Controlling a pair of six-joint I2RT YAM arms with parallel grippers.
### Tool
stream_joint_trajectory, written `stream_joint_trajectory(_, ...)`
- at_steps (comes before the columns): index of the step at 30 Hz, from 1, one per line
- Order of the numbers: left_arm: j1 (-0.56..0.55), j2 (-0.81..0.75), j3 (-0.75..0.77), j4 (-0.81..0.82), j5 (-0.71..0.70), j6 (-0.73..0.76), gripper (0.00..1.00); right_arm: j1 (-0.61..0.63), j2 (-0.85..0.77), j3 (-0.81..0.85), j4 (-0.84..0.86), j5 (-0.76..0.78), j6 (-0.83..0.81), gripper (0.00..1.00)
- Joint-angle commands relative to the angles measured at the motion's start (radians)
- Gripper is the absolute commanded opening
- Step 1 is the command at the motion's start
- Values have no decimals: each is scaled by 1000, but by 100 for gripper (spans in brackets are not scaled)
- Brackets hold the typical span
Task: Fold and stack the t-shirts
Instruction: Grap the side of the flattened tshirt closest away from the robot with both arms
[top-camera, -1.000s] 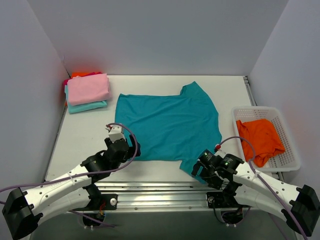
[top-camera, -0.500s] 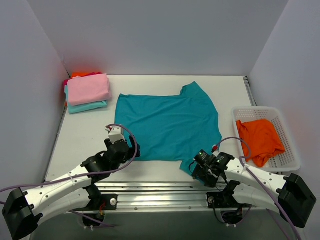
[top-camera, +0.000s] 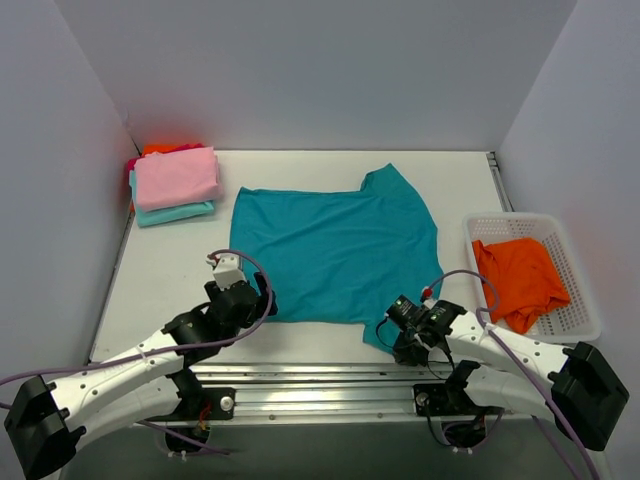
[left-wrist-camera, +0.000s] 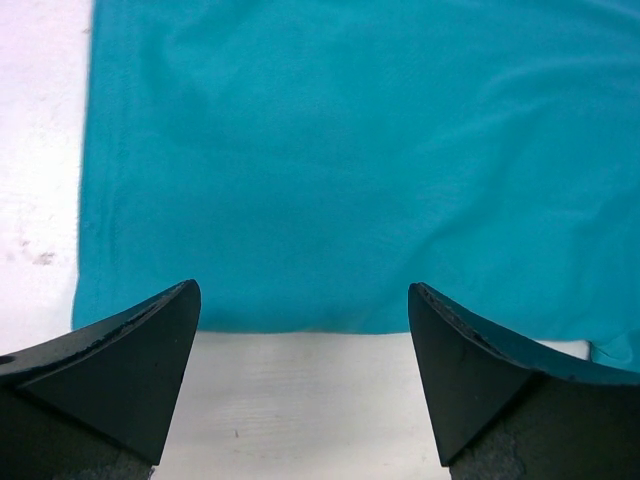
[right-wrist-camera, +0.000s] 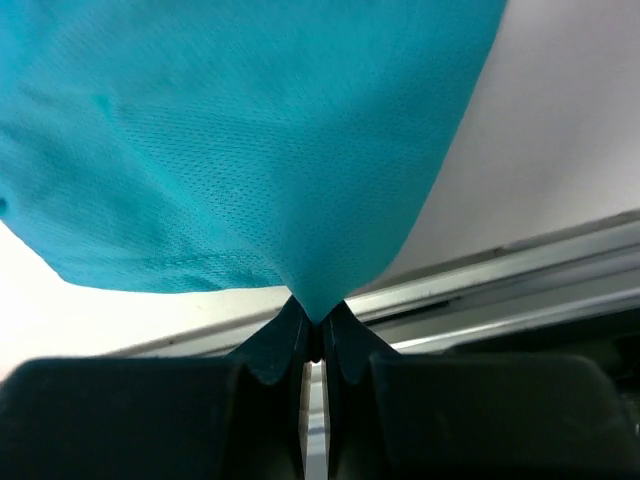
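Note:
A deep teal t-shirt (top-camera: 335, 250) lies spread flat across the middle of the table. My right gripper (top-camera: 393, 335) is shut on its near right sleeve, and the right wrist view shows the teal cloth (right-wrist-camera: 250, 150) pinched to a point between the closed fingers (right-wrist-camera: 285, 345). My left gripper (top-camera: 252, 300) stands open at the shirt's near left corner, the teal hem (left-wrist-camera: 330, 200) just beyond its fingers (left-wrist-camera: 120, 360) and bare table between them. A folded pink t-shirt (top-camera: 176, 177) tops a pale aqua one (top-camera: 175, 212) at the back left. An orange t-shirt (top-camera: 520, 280) lies in the basket.
The white mesh basket (top-camera: 580, 300) stands at the right edge of the table. An orange bit of cloth (top-camera: 160, 149) shows behind the folded stack. Grey walls close in the table on three sides. A metal rail (top-camera: 330, 380) runs along the near edge.
My right gripper has closed on the teal sleeve. The left gripper has stayed open and barely shifted.

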Motion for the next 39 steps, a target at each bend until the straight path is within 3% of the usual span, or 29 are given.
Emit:
stream_joint_trajectory(1,4,13,57,-164,-121,-145,94,-12,-5,63,-58,135,-18,0)
stream_joint_trajectory(2,4,29,83,-280,-152,-202,94,-12,-10,77,-69,164,-23,0)
stream_joint_trajectory(3,7,47,91,-324,-177,-296,94,-14,-11,87,-72,176,-29,0)
stream_joint_trajectory(5,10,107,105,-372,-206,-349,94,-14,-10,114,-60,201,-46,0)
stream_joint_trajectory(15,24,299,125,-393,-203,-592,94,-38,-10,177,34,259,-133,0)
stream_joint_trajectory(22,27,247,59,-390,-225,-668,91,-55,-39,166,46,271,-170,0)
stream_joint_trajectory(33,26,374,40,-321,-192,-711,87,-106,-50,196,19,307,-221,0)
stream_joint_trajectory(39,26,388,34,-323,-214,-725,76,-140,-34,200,31,296,-245,0)
